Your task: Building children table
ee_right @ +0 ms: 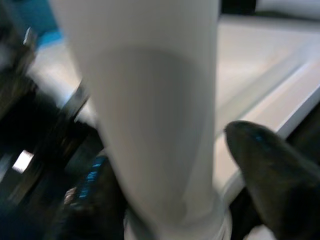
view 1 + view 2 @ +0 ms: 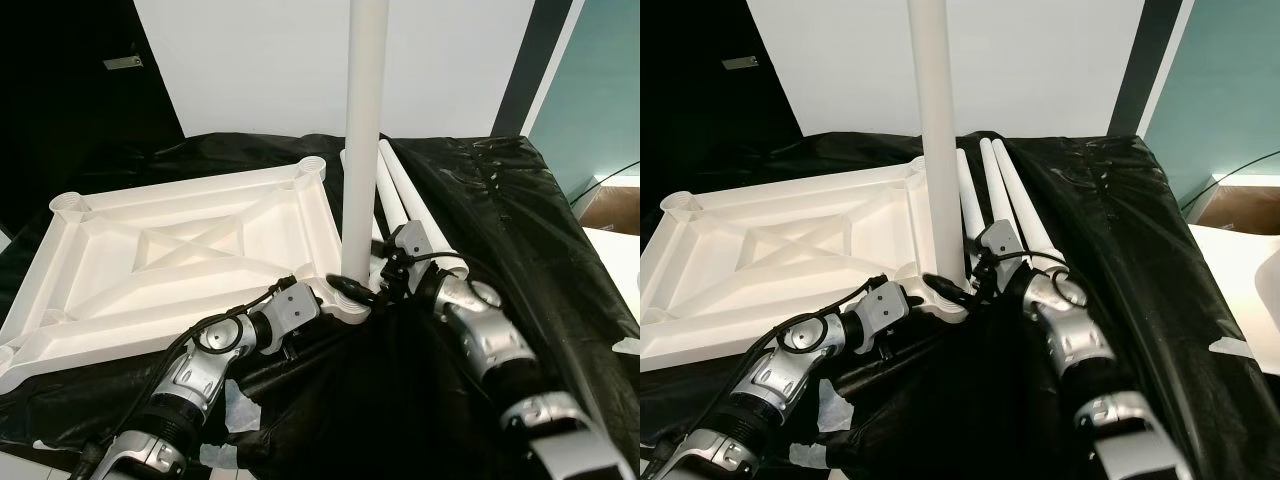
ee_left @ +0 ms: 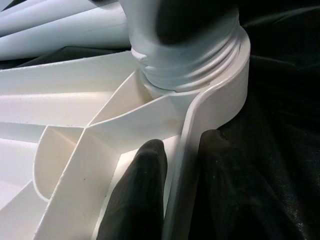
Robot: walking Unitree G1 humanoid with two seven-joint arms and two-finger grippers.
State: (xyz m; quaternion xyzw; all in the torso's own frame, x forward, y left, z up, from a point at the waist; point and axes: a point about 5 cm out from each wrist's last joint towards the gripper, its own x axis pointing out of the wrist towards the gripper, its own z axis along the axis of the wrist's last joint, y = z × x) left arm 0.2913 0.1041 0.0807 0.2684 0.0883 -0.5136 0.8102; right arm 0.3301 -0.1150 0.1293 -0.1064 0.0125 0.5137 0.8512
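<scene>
The white plastic table top (image 2: 180, 250) lies upside down on a black-covered surface. One white leg (image 2: 362, 150) stands upright in the threaded socket (image 3: 200, 65) at its near right corner. My left gripper (image 3: 182, 185) is shut on the table top's rim just beside that socket, with one black finger (image 3: 137, 195) inside the rim and the other outside. My right gripper (image 2: 385, 283) is open at the upright leg (image 1: 155, 125) low down near its base, and a finger (image 1: 272, 175) shows beside it. Three more white legs (image 2: 1015, 195) lie side by side to the right of the table top.
Crinkled black sheeting (image 2: 500, 200) covers the whole work surface and drapes over its edges. A white wall (image 2: 260, 70) stands behind. Off the right edge are a white surface (image 2: 1240, 270) and a teal wall (image 2: 1230, 70).
</scene>
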